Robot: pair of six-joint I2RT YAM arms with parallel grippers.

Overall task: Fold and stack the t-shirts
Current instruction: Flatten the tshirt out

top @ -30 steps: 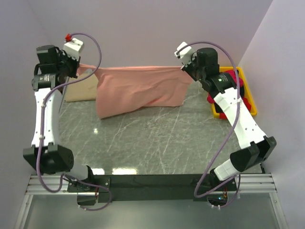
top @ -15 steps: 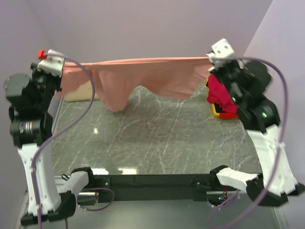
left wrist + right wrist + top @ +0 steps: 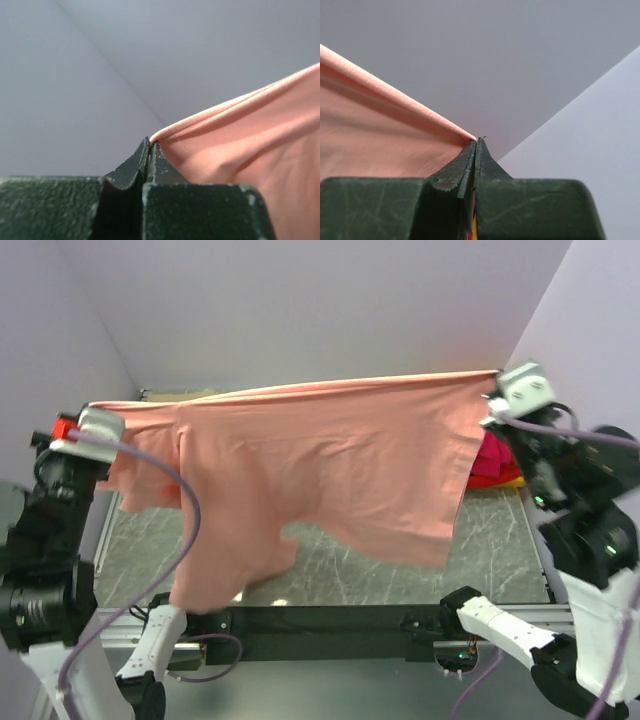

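Above the table (image 3: 490,540), lifted higher than it was a second ago, the salmon-pink t-shirt (image 3: 330,460) hangs stretched between the left gripper (image 3: 149,145) and right gripper (image 3: 476,142), both clenched on its corners, seemingly ready for laying flat.

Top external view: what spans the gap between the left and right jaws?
The salmon-pink cloth t-shirt, its top edge taut from left gripper to right gripper, jaws shut on it; the top external view shows this.

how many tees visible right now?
3 seen. The salmon-pink t-shirt hangs stretched between left gripper and right gripper. Some red cloth peeks out behind its right edge, maybe several shirts, and a folded beige one at the back left. The hanging shirt may hide others.
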